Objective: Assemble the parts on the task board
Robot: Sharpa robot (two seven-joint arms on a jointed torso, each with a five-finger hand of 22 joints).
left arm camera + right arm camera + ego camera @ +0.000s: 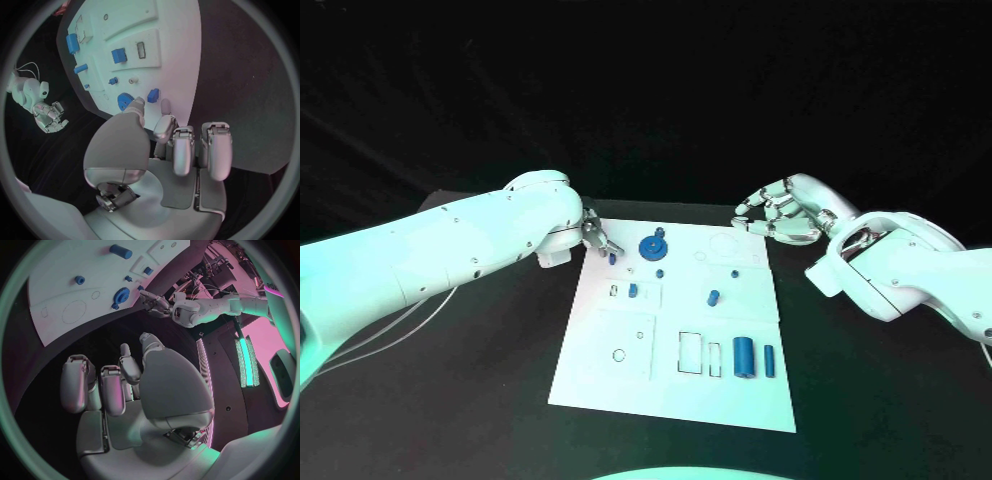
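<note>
Seen from the head: white task board (678, 400) lying flat in the middle of the black surface (877, 400), long side running away from the robot. Near the board's far edge, a blue gear (653, 246) standing in its seat, with a small blue peg (616, 258) just beside it toward the left edge. Further in, a short blue piece (633, 291) in a small recess and another small blue piece (714, 297) toward the board's middle. At the near right, two blue cylinders, a thick one (743, 359) and a thinner one (769, 360), lying side by side next to outlined slots. Left robot hand (596, 238) reaching over the board's far left corner, fingertips down close to the small blue peg; in the left wrist view, thumb and one finger extended toward the gear and peg, the other fingers (183, 150) curled in, nothing visibly pinched, contact with the peg impossible to tell. Right robot hand (779, 214) raised off the board past its far right corner, fingers curled loosely inward and holding nothing; in the right wrist view, fingers (112, 385) bent over an empty palm, well apart from the board.
</note>
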